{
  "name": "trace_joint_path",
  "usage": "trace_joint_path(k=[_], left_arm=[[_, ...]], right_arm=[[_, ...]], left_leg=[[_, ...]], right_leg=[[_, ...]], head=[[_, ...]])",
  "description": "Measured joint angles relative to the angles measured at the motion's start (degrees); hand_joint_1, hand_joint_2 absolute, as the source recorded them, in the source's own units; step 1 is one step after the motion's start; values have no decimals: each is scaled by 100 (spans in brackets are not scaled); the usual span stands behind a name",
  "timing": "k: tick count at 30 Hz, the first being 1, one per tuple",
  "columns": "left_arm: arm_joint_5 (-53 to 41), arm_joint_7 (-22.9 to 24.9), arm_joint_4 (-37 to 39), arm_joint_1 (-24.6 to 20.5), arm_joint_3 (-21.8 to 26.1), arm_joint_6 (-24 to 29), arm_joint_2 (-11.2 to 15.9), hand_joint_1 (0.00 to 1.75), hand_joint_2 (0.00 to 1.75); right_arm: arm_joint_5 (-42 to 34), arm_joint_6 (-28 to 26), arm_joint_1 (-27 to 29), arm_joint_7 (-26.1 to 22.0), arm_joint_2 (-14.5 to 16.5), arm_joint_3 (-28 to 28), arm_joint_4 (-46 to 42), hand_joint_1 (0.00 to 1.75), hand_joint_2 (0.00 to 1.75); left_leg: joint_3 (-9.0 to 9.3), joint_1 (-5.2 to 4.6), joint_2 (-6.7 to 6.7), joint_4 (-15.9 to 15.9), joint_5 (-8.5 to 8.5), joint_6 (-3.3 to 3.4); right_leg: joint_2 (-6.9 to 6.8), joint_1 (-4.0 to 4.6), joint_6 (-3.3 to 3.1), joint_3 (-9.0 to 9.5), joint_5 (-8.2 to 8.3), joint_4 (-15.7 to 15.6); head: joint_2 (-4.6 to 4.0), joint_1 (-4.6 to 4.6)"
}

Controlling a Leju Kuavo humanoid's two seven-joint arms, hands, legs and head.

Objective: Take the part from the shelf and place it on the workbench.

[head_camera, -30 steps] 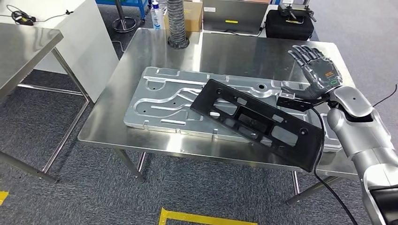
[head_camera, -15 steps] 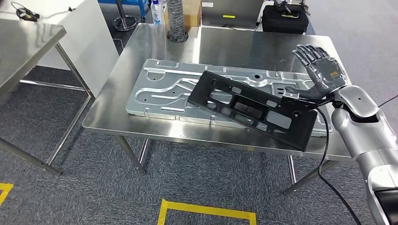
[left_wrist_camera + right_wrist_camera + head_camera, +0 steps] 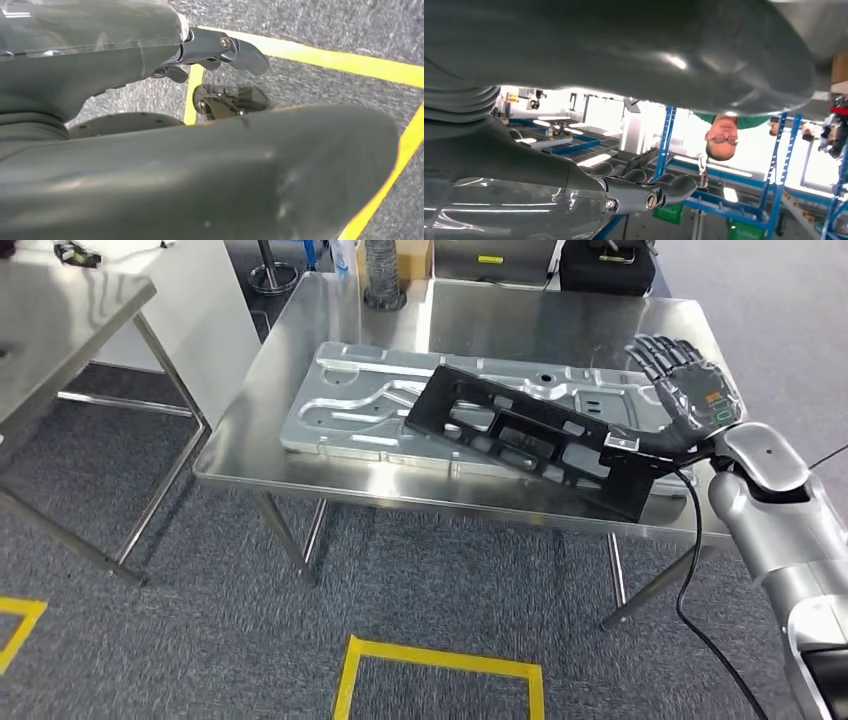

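While the head view takes in the whole steel workbench (image 3: 330, 330), the wrist views add things it lacks: the right wrist view, turned upside down, looks out past the hand to blue racking (image 3: 780, 165) and a person (image 3: 723, 136) standing beyond it; the left wrist view looks down at grey carpet crossed by yellow floor tape (image 3: 320, 55).

Workbench as landmark. Black part (image 3: 540, 435), a long flat frame with rectangular cut-outs, lies slantwise on the workbench, resting across the silver stamped plate (image 3: 350, 400) that lies flat on the bench top. The part's right end reaches the workbench's near edge and slightly overhangs it.

Right hand (image 3: 690, 390) is over the right end of the workbench, just beyond the part's right end. Fingers are spread and raised, palm open, holding nothing in the fingers; the thumb lies low against the part's right end, contact or small gap cannot be told. The part lies to the hand's left and nearer side.

Left hand (image 3: 220, 50): fingers seen in the left wrist view, partly curled above the carpet with nothing visible in them; degree of closure cannot be told.

A black case (image 3: 610, 265) stands behind the workbench's far edge.
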Motion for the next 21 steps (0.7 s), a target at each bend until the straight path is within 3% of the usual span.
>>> trace_joint_path(k=[1,2,4,5,6,7,8,10,12,15,17,20,21], left_arm=[[-8,-3,-1,-2,0,-7,0,0,0],[-10,-5,-1,-3,1,-12,2,0,0],[-7,-4,-1,-7,2,-24,4,0,0],[-2,-1,-1,-7,2,-28,6,0,0],[2,3,0,-6,2,-31,5,0,0],[5,6,0,-5,2,-32,5,0,0],[9,9,0,-4,2,-32,5,0,0],[15,13,-1,-5,2,-32,8,0,0],[28,18,-2,-11,4,-32,13,0,0],[70,25,-2,0,33,-30,18,0,0],[90,31,-2,10,64,-31,22,0,0],[98,38,-2,15,88,-39,23,0,0],[100,40,-2,15,91,-43,23,0,0]], right_arm=[[-8,6,42,2,-38,-13,-16,0,0],[-15,12,71,3,-74,-26,-31,0,0],[-21,49,74,3,-127,-47,-49,0,0],[-22,85,60,2,-144,-51,-56,0,0],[-26,134,34,-1,-162,-54,-60,0,0],[-32,183,-4,-6,-182,-55,-60,0,0],[-40,221,-54,-12,-203,-55,-60,0,0],[-54,261,-173,-25,-237,-54,-61,0,0],[-61,292,-268,-36,-260,-47,-68,0,0],[-97,392,-407,-48,-288,0,-97,0,0],[-151,473,-513,-12,-332,32,-183,0,0],[-278,576,-586,163,-559,27,-480,0,0],[-347,604,-573,225,-676,-3,-612,0,0]], left_leg=[[-32,0,13,-59,81,55],[-83,12,27,-107,172,103],[-223,13,49,-127,311,151],[-304,10,56,-119,368,149],[-389,8,63,-102,419,144],[-471,12,69,-76,461,131],[-549,20,73,-39,492,113],[-699,31,78,69,526,62],[-825,22,78,185,556,-1],[-938,6,66,260,613,-106],[-1053,21,61,496,354,-178],[-1325,58,61,1558,-420,-244],[-1355,60,60,1857,-543,-234]], right_leg=[[5,-3,14,-43,-100,57],[15,0,18,-111,-303,220],[31,4,16,-317,-885,908],[36,4,27,-401,-1079,1291],[37,0,42,-427,-1144,1568],[35,-10,59,-362,-1084,1662],[32,-24,80,-189,-943,1527],[25,-47,135,348,-736,818],[40,-28,121,690,-791,245],[43,-9,4,637,-826,176],[28,-21,-101,547,-751,189],[-3,27,-194,416,-631,193],[-14,54,-205,369,-591,196]], head=[[0,0],[0,1],[0,1],[0,1],[0,1],[0,1],[0,1],[0,1],[0,0],[0,0],[0,-1],[0,0],[0,1]])
